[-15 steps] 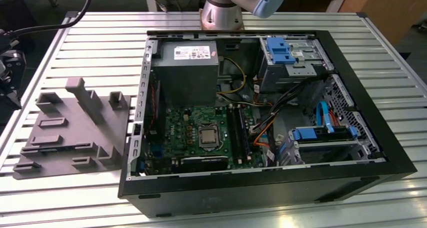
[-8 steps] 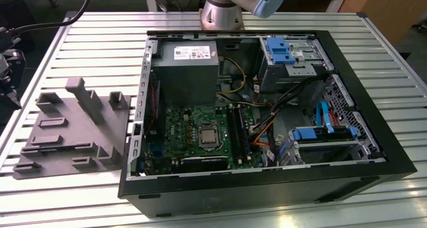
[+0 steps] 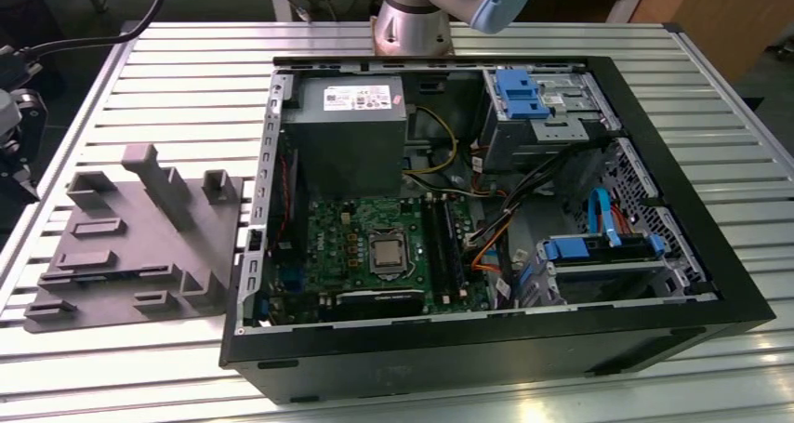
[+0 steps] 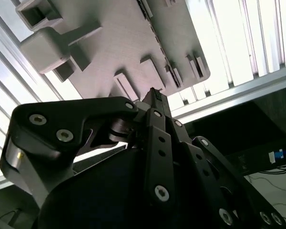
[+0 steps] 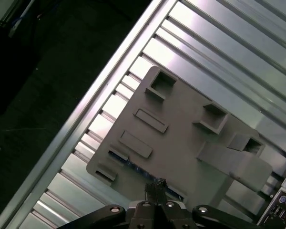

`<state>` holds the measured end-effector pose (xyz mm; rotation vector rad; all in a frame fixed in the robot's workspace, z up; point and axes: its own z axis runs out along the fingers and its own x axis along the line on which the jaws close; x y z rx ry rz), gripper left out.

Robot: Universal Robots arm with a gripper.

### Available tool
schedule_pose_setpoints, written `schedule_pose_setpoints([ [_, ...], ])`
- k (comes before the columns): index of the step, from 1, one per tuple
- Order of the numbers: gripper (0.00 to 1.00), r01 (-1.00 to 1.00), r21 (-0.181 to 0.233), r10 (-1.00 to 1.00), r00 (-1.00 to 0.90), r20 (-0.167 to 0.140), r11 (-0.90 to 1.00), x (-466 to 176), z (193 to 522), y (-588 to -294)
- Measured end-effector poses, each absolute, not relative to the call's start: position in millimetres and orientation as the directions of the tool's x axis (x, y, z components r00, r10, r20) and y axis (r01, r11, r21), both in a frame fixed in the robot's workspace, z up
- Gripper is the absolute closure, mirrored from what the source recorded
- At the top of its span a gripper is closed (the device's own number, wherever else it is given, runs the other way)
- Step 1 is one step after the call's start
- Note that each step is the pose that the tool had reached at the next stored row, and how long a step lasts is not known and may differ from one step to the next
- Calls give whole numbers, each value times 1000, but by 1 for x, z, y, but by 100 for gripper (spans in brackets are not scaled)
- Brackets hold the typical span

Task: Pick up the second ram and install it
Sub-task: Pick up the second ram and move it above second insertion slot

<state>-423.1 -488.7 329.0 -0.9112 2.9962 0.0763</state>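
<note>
Right up close in both wrist views, the black gripper (image 4: pixel 154 93) with its shiny round screws, fingertips pressed tight together, nothing pinched between them. Hanging up above the gray tray (image 4: pixel 109 52), over the side of it nearest the table's edge. Down in that tray, in the first wrist view, the second ram (image 5: pixel 133 165): a thin dark stick with a bit of blue-green on it, sitting in a long slot, lined up under the fingertips. Beside it on the tray, a few flat little blocks, and farther off some taller blocks with square holes. Under the tray, a silver table (image 5: pixel 219 43) made of long shiny bars. In the exterior view, the same gray tray lying flat on the exterior view's left, just beside a big black computer case (image 3: pixel 496 349) lying open on its side. Inside the case, a gray power box (image 3: pixel 344 130) at the far end, a green board (image 3: pixel 360 246) with a square silver chip (image 3: pixel 389 253) in the middle, long black slots (image 3: pixel 443 242) next to the chip, blue clips (image 3: pixel 522 93), and a bunch of orange, yellow and black wires (image 3: pixel 486 251). At the far edge of the table, the silver base of the arm (image 3: pixel 416 14).
</note>
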Motion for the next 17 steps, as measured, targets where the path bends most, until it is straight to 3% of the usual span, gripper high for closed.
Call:
schedule_pose_setpoints([
  [17,89,-641,44,-640,-768,-23,766,-424,329,-489],
])
